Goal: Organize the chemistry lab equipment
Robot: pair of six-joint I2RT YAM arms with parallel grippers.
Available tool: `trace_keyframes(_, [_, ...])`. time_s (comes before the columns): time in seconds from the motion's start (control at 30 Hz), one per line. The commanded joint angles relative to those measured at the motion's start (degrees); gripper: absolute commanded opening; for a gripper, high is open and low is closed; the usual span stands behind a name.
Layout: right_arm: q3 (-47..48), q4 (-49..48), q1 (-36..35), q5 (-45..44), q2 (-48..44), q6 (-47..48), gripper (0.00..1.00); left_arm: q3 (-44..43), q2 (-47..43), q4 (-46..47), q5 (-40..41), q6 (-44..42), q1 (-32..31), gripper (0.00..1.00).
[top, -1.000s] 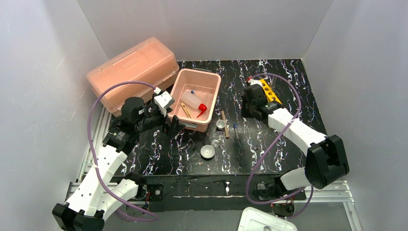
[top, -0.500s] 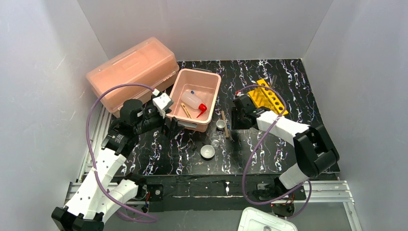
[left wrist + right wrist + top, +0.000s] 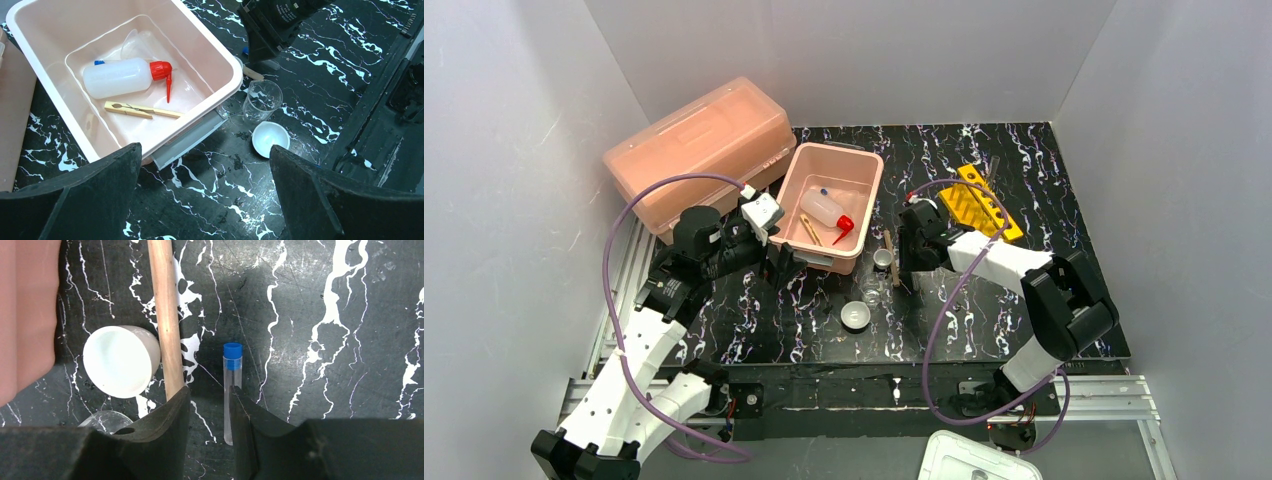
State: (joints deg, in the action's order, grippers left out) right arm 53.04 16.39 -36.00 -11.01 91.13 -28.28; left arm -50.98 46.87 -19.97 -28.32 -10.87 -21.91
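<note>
Far left on the table sits the large pink lidded box (image 3: 699, 140), and the pink tub (image 3: 47, 107) beside it holds the white squeeze bottle (image 3: 117, 77). My left claw (image 3: 205, 147) hangs wide open, empty, over the tub's near corner. The yellow rack (image 3: 979, 205) stands far right. My right claw (image 3: 207, 400), parted narrowly, straddles a blue-capped thin tube (image 3: 231, 375) lying unclamped beside the wooden stick (image 3: 162, 315).

In the right wrist view, the right claw (image 3: 210, 392) covers one side of the blue-capped tube (image 3: 231, 375), the wooden stick (image 3: 162, 315) runs off the top edge, and a clear beaker (image 3: 107, 421) barely shows. From above, that claw hides most of the tube. We barely make out the clear funnel (image 3: 131, 42) in the pink tub (image 3: 45, 45).
</note>
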Motion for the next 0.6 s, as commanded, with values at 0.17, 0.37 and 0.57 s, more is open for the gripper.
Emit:
trace_keyframes(0.17, [-0.2,-0.4,-0.4,-7.1,0.4,0.1,0.41,-0.7,-0.3,-0.8,0.0,-0.1,0.2,0.99])
trace_keyframes(0.37, [-1.0,0.0,-0.5,-9.1,-0.7,0.3,0.41,-0.7,-0.3,-0.7,0.0,0.0,0.2,0.99])
trace_keyframes(0.57, [-1.3,-0.1,-0.8,-7.7,-0.1,0.1,0.41,-0.9,-0.4,-0.7,0.1,0.0,0.2,0.99])
